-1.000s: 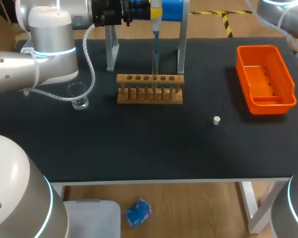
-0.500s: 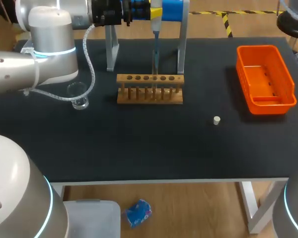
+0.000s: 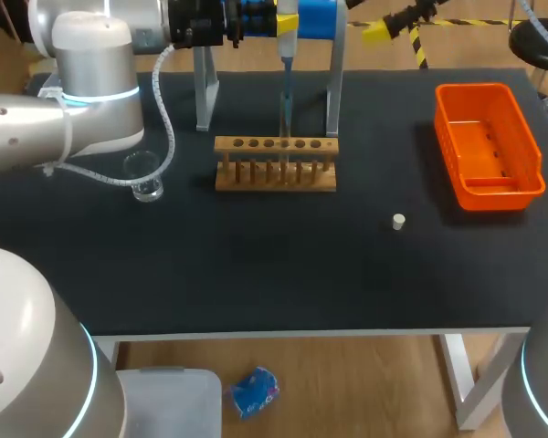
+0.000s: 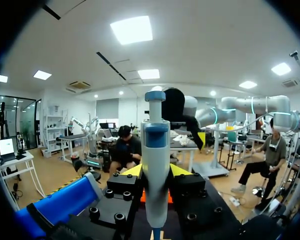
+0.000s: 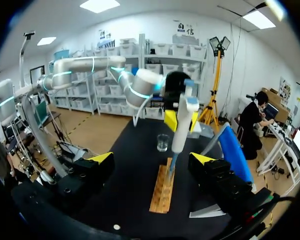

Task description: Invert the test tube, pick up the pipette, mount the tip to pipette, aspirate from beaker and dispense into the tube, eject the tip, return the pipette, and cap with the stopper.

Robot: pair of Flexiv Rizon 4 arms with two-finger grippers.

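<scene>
My left gripper [image 3: 287, 22] is shut on the blue and white pipette [image 3: 286, 87], held upright over the wooden tube rack [image 3: 275, 173]. The pipette's tip points down at the rack's middle holes. In the left wrist view the pipette [image 4: 155, 145] stands between the yellow fingertips [image 4: 133, 170]. My right gripper [image 5: 152, 160] is open and holds nothing, hanging behind the table's far edge and facing the pipette [image 5: 181, 127] and the rack [image 5: 162, 189]. In the head view my right gripper [image 3: 393, 22] shows at the top. The white stopper [image 3: 398, 221] lies on the mat. A glass beaker [image 3: 143, 175] stands to the left of the rack.
An orange bin [image 3: 489, 146] sits at the right side of the black table. The grey pipette stand [image 3: 204, 91] with its blue top stands just behind the rack. Open mat lies in front of the rack and around the stopper.
My right gripper has opened wide and swung in from the far right to the top middle of the head view. The left arm and the pipette have not moved.
</scene>
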